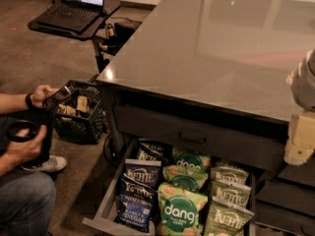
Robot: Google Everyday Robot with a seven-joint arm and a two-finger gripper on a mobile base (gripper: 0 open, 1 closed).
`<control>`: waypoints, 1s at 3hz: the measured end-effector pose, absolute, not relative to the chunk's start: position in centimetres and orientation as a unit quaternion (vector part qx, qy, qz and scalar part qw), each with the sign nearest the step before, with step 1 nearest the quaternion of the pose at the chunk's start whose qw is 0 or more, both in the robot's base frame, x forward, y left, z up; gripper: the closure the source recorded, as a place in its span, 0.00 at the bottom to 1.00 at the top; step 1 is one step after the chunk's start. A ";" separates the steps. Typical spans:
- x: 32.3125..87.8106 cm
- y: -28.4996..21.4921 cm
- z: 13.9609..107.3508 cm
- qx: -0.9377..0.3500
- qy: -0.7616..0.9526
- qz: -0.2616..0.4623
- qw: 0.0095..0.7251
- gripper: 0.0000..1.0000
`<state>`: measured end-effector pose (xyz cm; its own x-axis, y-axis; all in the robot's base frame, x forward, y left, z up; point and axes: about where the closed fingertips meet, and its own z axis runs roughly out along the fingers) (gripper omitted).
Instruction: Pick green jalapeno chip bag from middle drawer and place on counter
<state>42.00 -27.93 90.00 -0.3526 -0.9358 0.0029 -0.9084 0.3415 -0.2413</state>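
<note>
The middle drawer (106, 215) is pulled open below the counter (206, 48) and is full of chip bags. Green Kettle jalapeno bags (231, 194) lie in its right column, three of them, one behind (227, 175) another. Green Dang bags (179, 211) fill the middle column and dark blue Kettle bags (135, 191) the left column. My gripper (299, 139) hangs at the right edge of the view, just off the counter's front right corner, above and to the right of the jalapeno bags. It touches no bag.
A person (24, 146) sits on the floor at the left holding a phone (58, 96). A black crate (81, 114) stands beside the counter's left leg. A laptop (76, 4) sits on a stand at the back left. Closed drawers (288, 205) are at the right.
</note>
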 end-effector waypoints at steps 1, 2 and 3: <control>39.9 -30.5 87.0 -0.539 0.837 -0.086 0.031 0.00; 39.5 -30.6 86.9 -0.539 0.837 -0.082 0.036 0.00; 36.8 -32.3 83.9 -0.525 0.848 -0.070 0.022 0.00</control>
